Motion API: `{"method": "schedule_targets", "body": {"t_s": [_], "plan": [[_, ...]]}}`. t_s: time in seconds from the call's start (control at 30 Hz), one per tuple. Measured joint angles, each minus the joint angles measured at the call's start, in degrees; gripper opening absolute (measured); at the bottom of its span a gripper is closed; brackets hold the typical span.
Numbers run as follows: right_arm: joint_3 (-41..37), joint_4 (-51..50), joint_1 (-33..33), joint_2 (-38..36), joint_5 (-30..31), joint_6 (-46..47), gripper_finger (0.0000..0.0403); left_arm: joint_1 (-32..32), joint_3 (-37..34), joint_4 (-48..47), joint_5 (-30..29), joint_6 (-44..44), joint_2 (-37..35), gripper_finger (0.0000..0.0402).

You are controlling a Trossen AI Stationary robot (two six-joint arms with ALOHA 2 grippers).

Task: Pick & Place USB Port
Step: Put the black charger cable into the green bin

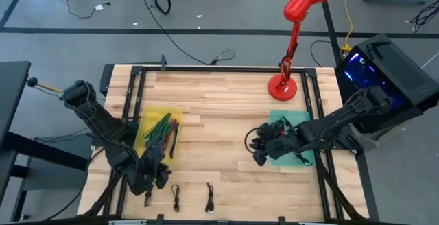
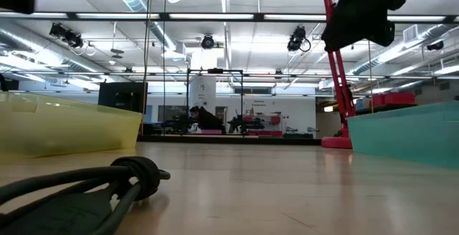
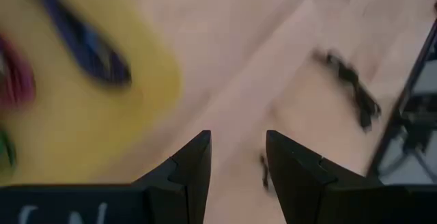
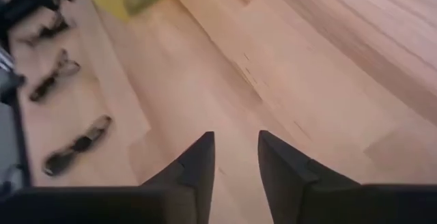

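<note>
The cables point(image 1: 176, 196) are judged light, limp and non-fragile; each is a small bundle, best gripped across its tied middle, where the strands are thickest. They are short, black and coiled. Three lie on the bare wood just beyond the yellow bin's point(image 1: 147, 119) near end. The left gripper point(image 1: 152, 175) hovers beside them, fingers parted narrowly, holding nothing. The right gripper point(image 1: 259, 145) hangs well away from that bin, likewise slightly open and empty.

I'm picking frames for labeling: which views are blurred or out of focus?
Left wrist view: motion-smeared, yellow bin and cable soft. Low view: near cable defocused, far room sharp. Right wrist view: cables slightly soft. High view: crisp throughout.
</note>
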Motion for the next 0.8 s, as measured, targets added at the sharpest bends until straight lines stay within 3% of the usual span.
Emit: {"method": "schedule_targets", "body": {"t_s": [0.13,0.3,0.4,0.57,0.8], "plan": [[0.0,-1.8,0.0,1.5,0.1,-1.9,0.0104,-3.5,1.6,-2.6,5.0,-8.3,0.0,0.0146],[0.0,-3.7,0.0,2.2,0.2,-2.2,0.0099,-7.5,6.8,-4.9,3.9,-13.6,0.2,0.0146],[0.0,-3.6,-0.1,2.2,1.8,-2.2,0.0099,-9.0,11.4,-11.8,5.0,-18.2,2.6,0.0141],[0.0,-3.5,-0.1,2.2,3.2,-2.1,0.0099,-10.7,18.0,-21.0,16.2,-25.7,10.1,0.0119],[0.0,-3.1,-0.1,2.1,4.2,-1.3,0.0099,-11.6,22.2,-21.5,23.4,-27.2,19.9,0.0104]]}}
